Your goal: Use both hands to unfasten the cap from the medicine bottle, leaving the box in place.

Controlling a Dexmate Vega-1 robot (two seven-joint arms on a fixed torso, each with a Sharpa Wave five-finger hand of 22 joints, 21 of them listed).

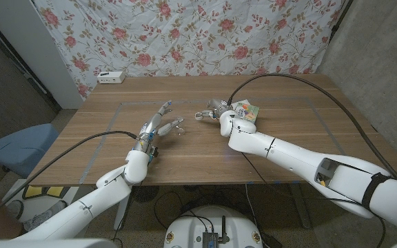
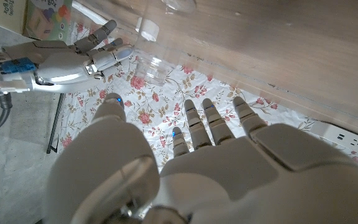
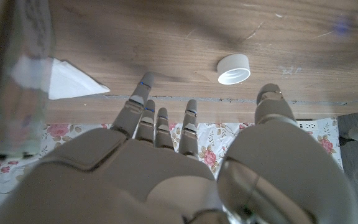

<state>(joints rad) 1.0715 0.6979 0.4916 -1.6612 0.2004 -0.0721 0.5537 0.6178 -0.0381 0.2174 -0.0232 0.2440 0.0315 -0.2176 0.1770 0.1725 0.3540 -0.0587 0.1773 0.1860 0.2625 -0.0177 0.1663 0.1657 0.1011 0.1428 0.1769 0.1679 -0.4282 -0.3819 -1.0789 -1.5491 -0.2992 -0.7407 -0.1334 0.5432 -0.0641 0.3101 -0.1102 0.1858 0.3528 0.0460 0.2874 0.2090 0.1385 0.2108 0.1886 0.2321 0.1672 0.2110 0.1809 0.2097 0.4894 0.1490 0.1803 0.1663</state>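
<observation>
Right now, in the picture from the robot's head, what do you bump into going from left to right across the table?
Left hand → right hand → box.

Wooden table bearing cap, box

Makeshift lab: floral sheet backdrop, taped table.

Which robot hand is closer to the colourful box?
Right. The right hand is just beside the box; the left hand is farther off, across the table.
</observation>
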